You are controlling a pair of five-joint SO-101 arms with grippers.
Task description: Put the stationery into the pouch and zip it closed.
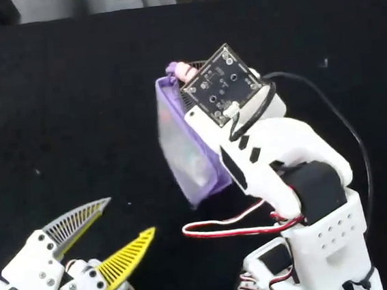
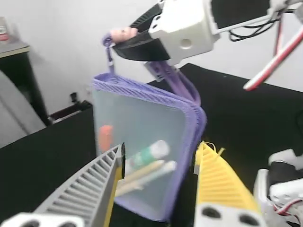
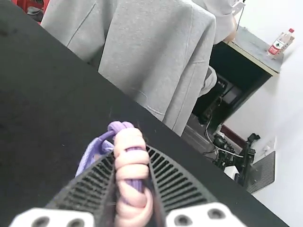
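A translucent pouch (image 1: 187, 152) with purple edging hangs above the black table (image 1: 52, 104), held up by my right gripper (image 1: 188, 73). That gripper (image 3: 131, 172) is shut on the pink zipper pull (image 3: 129, 165) and its purple cord (image 3: 97, 144). Through the pouch wall (image 2: 142, 151) I see stationery inside: a green-and-white glue stick (image 2: 149, 153), a pale pencil (image 2: 144, 175) and an orange item (image 2: 105, 136). My left gripper (image 1: 116, 228) is open near the table's front left, apart from the pouch. Its grey finger (image 2: 87, 189) and yellow finger (image 2: 220, 182) frame the lower pouch.
The right arm's white body (image 1: 299, 176) and red-and-white wires (image 1: 229, 227) stand at the front right. Grey clothing (image 3: 151, 52) and a dark desk (image 3: 236, 66) lie beyond the table's far edge.
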